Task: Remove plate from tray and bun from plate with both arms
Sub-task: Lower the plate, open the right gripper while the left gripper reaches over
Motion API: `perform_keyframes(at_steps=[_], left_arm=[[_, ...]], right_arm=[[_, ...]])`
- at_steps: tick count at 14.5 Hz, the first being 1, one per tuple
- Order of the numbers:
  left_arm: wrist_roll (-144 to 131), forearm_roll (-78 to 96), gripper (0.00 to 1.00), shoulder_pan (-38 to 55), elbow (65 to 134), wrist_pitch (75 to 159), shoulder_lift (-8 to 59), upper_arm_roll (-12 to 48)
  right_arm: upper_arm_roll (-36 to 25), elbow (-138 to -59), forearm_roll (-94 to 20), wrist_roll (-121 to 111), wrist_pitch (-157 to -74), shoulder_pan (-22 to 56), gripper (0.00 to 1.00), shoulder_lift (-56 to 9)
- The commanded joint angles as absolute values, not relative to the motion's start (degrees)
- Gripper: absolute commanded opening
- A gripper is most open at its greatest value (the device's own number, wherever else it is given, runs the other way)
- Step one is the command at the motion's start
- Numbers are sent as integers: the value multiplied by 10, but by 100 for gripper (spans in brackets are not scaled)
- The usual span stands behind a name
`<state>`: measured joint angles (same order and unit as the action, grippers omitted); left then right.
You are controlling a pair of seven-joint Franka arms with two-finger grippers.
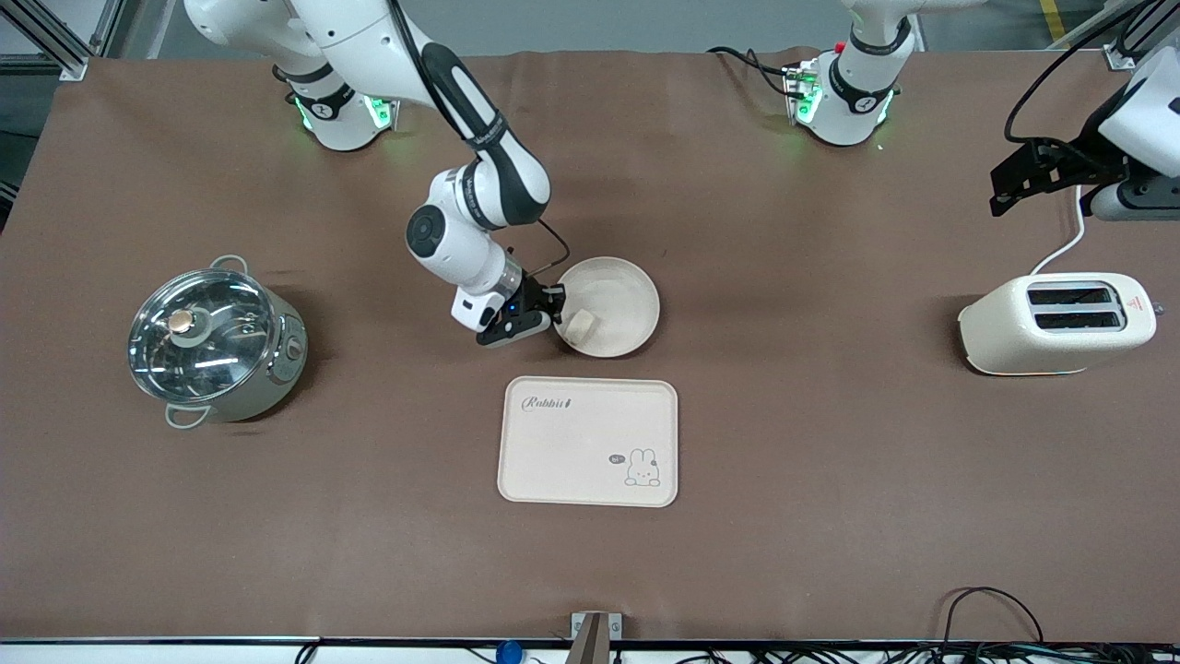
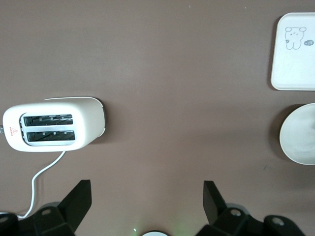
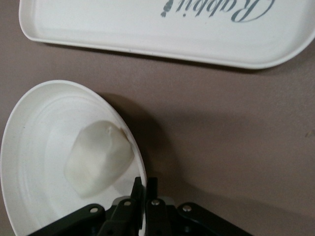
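The round cream plate (image 1: 619,300) lies on the table just farther from the front camera than the cream rabbit tray (image 1: 588,441). The pale bun (image 1: 581,324) lies in the plate near its rim. My right gripper (image 1: 556,314) is shut on the plate's rim at the right arm's end of the plate. In the right wrist view the fingers (image 3: 139,189) pinch the rim of the plate (image 3: 34,147), with the bun (image 3: 98,157) just inside it. My left gripper (image 2: 146,196) is open and empty, high over the table near the toaster (image 1: 1060,323).
A lidded steel pot (image 1: 214,339) stands toward the right arm's end. The white toaster (image 2: 51,126) with its cord stands toward the left arm's end. The tray (image 3: 162,24) lies close beside the plate.
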<state>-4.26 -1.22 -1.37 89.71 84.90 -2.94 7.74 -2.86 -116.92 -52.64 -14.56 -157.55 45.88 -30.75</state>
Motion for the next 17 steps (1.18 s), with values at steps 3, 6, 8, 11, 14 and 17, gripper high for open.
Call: perform_keyframes(at_steps=[3,6,8,11,14,17], left_arm=[[-100,-16,100,1,902,848,18,82],[-179,-4,100,38,902,870,67,83],[-241,2,100,67,902,897,102,83],[-328,12,100,126,902,968,163,83],[-438,11,100,199,899,1045,214,85],[-482,8,100,252,898,1119,257,85]], right_arm=[[-32,-1187,-539,-155,-1591,451,87,-301],[-32,-1186,-539,-141,-1580,425,100,-287],[-34,-1188,-539,-134,-1557,397,100,-245],[-37,-1192,-537,-133,-1498,340,100,-187],[-43,-1201,-532,-133,-1436,263,100,-126],[-46,-1216,-475,-133,-1341,176,100,-61]])
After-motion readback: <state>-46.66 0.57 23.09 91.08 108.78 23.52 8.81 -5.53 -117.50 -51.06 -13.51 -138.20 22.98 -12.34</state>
